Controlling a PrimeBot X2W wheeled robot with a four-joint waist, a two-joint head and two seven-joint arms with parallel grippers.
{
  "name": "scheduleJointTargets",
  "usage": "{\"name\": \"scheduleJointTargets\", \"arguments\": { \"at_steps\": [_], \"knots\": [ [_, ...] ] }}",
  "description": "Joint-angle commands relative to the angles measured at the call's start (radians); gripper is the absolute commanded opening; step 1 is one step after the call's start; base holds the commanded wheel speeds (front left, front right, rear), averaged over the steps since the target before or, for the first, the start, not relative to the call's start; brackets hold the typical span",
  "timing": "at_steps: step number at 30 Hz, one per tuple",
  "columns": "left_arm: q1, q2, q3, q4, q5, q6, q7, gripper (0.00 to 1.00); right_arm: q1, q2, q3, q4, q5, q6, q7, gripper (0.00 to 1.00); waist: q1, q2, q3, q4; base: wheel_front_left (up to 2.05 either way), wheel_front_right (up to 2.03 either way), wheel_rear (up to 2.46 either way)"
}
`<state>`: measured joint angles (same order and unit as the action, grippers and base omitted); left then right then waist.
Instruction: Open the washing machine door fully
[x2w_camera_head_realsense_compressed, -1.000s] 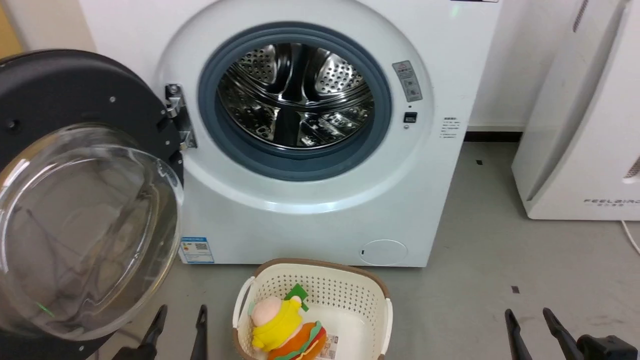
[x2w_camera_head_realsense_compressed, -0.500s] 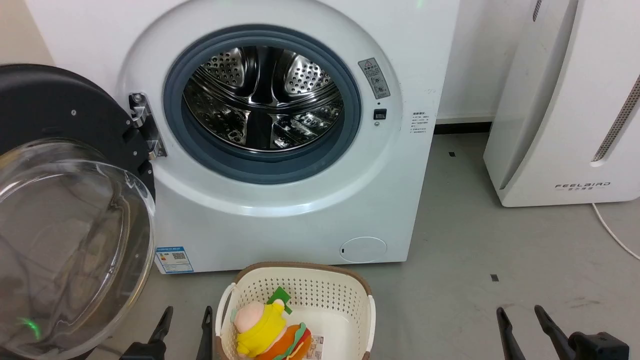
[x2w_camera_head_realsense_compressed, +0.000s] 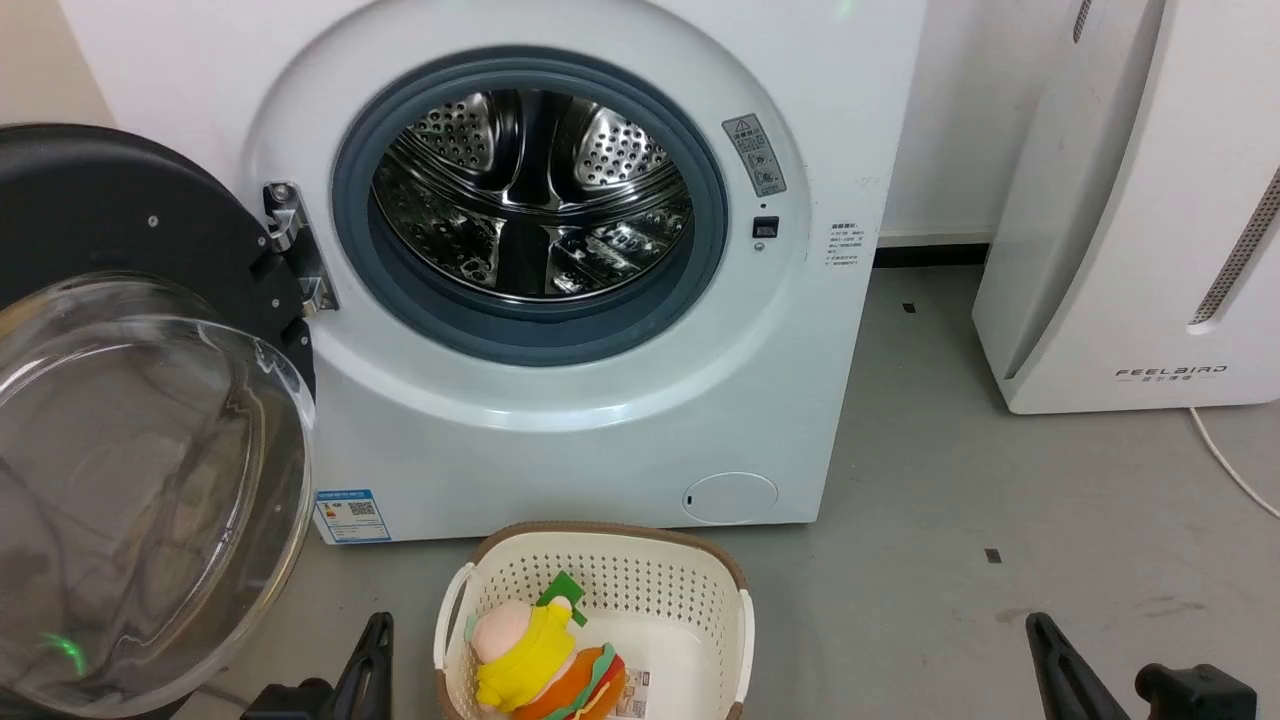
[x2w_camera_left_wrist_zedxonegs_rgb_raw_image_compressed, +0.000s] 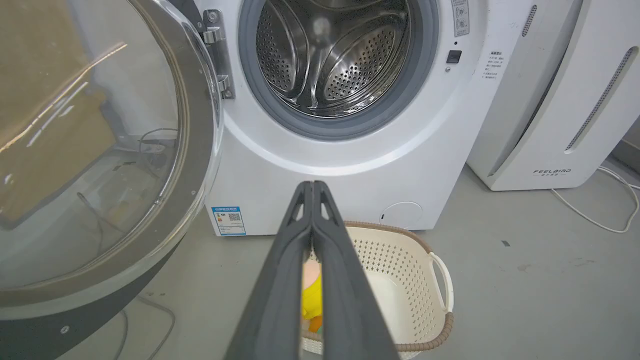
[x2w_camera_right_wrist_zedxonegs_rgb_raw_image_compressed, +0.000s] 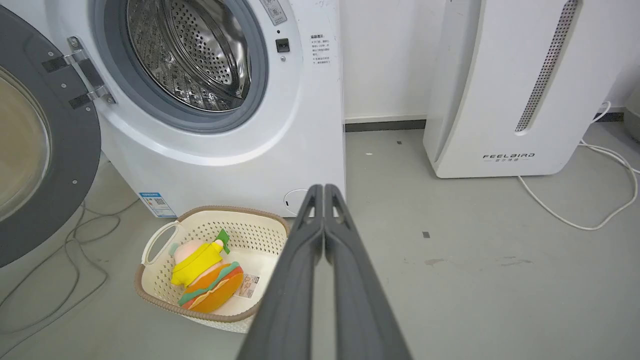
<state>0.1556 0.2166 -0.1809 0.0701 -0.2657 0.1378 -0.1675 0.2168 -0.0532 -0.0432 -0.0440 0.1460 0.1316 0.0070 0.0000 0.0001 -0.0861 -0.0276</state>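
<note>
Jaws of your left gripper (x2w_camera_left_wrist_zedxonegs_rgb_raw_image_compressed: 312, 187) and right gripper (x2w_camera_right_wrist_zedxonegs_rgb_raw_image_compressed: 324, 190) are pressed together, empty. The washing machine door (x2w_camera_head_realsense_compressed: 130, 400) hangs swung out at nine o'clock of the drum mouth (x2w_camera_head_realsense_compressed: 530, 200). It looks fully open, so nudge only its black rim.

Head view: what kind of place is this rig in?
Probably a laundry corner, possibly a staged test room. Cues: a front-loading washing machine with its door wide open, a laundry basket holding a plush toy on the bare grey floor, and a white FEELBIRD-branded appliance beside it.
</note>
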Motion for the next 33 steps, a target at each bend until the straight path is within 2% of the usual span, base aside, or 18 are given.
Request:
{"name": "scheduleJointTargets", "arguments": {
  "at_steps": [1,33],
  "knots": [
    [-0.007,-0.005,0.005,-0.003,0.01,-0.004,0.004,0.0,-0.01,0.0,0.002,0.001,-0.006,0.0,0.0,0.0,0.0,-0.0001,0.001,0.0,0.0,0.0,0.0],
    [-0.046,-0.047,0.051,-0.02,0.076,-0.039,0.047,0.0,-0.064,0.001,0.013,0.012,-0.043,0.0,-0.002,0.0,0.0,-0.0001,0.023,0.007,0.0,0.0,0.0]
  ]
}}
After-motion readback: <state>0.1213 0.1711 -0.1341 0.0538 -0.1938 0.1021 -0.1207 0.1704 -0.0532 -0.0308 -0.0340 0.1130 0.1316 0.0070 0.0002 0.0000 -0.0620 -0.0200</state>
